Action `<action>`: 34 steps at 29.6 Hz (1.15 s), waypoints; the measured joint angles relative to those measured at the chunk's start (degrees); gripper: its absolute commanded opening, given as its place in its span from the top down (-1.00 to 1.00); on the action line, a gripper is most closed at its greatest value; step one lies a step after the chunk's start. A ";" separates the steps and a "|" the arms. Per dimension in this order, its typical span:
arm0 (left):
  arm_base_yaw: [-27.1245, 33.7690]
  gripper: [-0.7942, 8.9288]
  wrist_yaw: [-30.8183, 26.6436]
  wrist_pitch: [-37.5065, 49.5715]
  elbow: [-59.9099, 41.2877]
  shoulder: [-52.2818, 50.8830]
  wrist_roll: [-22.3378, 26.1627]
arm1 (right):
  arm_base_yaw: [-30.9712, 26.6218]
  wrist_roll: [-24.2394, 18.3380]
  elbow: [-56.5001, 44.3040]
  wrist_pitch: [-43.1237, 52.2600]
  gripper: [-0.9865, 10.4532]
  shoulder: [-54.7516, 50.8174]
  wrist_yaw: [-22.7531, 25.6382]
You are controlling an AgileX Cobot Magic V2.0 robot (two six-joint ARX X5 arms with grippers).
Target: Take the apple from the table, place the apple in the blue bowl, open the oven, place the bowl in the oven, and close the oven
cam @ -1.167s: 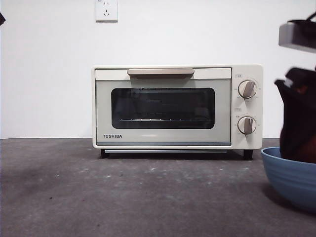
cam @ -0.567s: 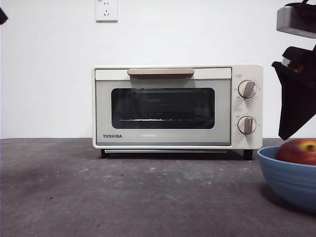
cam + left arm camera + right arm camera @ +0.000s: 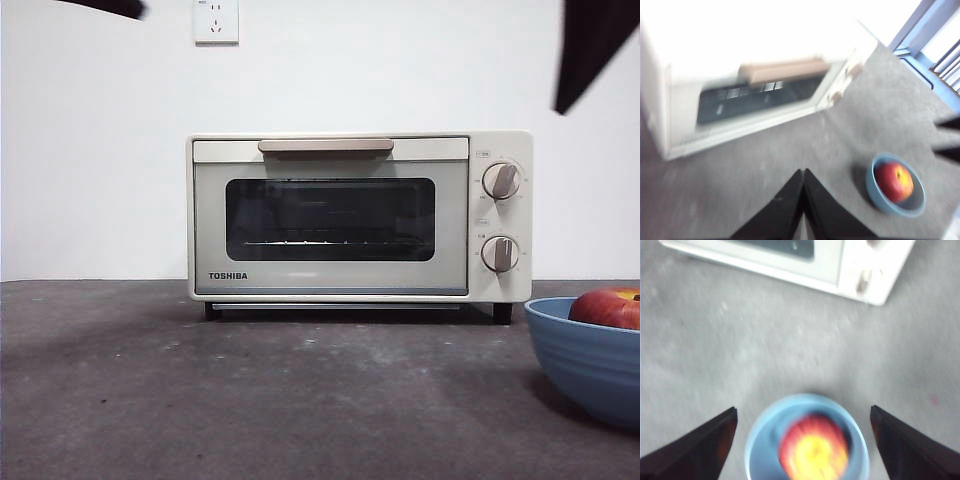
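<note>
We see the red, yellow-streaked round apple (image 3: 609, 307) lying inside the wide ridged blue bowl (image 3: 585, 362) on the dark grey mottled desk (image 3: 280, 400). High above it, our right gripper (image 3: 802, 440) spreads empty jaws wide. Our left gripper (image 3: 803, 175) hangs pinched together before the cream-white boxy oven (image 3: 360, 217), door closed.

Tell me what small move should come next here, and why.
Probably bring the left gripper, jaws shut and hovering over the table, toward the oven's beige handle to pull the door down. The apple already sits in the blue bowl, the oven is shut, and the right gripper hangs open above the bowl, holding nothing.
</note>
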 measured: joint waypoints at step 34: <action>-11.06 0.82 -5.77 7.80 28.02 42.49 2.78 | -8.79 -0.09 -0.02 -11.15 0.09 -11.67 -0.17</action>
